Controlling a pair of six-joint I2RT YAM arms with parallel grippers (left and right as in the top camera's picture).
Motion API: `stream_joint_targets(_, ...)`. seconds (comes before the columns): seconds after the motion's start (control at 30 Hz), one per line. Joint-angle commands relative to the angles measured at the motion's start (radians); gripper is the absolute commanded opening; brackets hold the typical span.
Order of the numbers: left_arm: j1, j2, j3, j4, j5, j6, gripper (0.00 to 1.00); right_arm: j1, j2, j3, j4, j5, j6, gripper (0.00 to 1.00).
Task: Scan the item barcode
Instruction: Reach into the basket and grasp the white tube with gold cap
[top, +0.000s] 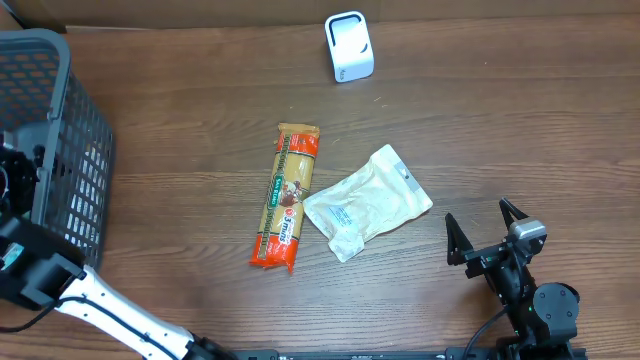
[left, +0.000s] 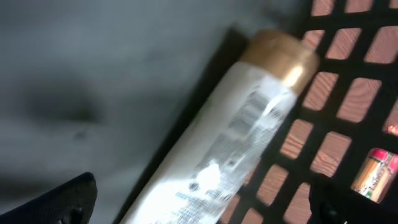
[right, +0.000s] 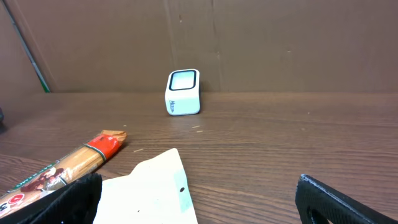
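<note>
The left gripper (left: 205, 208) hangs inside the grey plastic lattice basket (top: 62, 120) at the table's left edge. Its dark fingers (left: 59, 200) stand wide apart in the lower corners of the left wrist view. Between them lies the white cylindrical plastic bottle with a metallic gold cap (left: 239, 140), set diagonally along the foot of the basket wall, cap towards the upper right. The bottle has a glossy printed label, but the view is too blurred to read it. Neither finger appears to press on the bottle. Wood grain shows through the rectangular holes of the lattice, and so does a sliver of an orange packet.

The small white rounded-corner box scanner with a dark-rimmed window (top: 349, 47) stands at the far edge of the dark brown wood-grain table (top: 500, 120), close to a brown cardboard backdrop (right: 280, 43).

At mid-table lie the long, narrow cellophane spaghetti packet with orange ends and a green label (top: 287, 197) and the crinkled white foil pouch (top: 367, 203). Their near edges are just beside each other.

The right gripper (top: 483, 228) is raised at the near right, well apart from the pouch. Its black matte fingers (right: 339, 198) are spread wide and hold nothing.
</note>
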Motion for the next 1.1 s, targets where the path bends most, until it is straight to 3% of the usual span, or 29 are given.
stream_joint_targets(0.0,-0.044,0.010,-0.003,0.011,-0.014,0.048,1.00,0.001,-0.008,0.010,0.003,0.005,0.003,1.00)
stream_joint_targets(0.2,-0.096,0.010,-0.049,0.051,-0.100,0.040,1.00,0.001,-0.008,0.010,0.003,0.005,0.003,1.00)
stream_joint_targets(0.73,-0.157,0.010,-0.230,0.176,-0.369,-0.133,0.98,0.001,-0.008,0.010,0.003,0.005,0.003,1.00)
stream_joint_targets(0.83,-0.157,0.010,-0.240,0.186,-0.387,-0.145,0.84,0.001,-0.008,0.010,0.003,0.005,0.003,1.00)
stream_joint_targets(0.9,-0.157,0.010,-0.240,0.191,-0.386,-0.145,0.68,0.001,-0.008,0.010,0.003,0.005,0.003,1.00)
stream_joint_targets(1.07,-0.157,0.010,-0.240,0.193,-0.386,-0.169,0.04,0.001,-0.008,0.010,0.003,0.005,0.003,1.00)
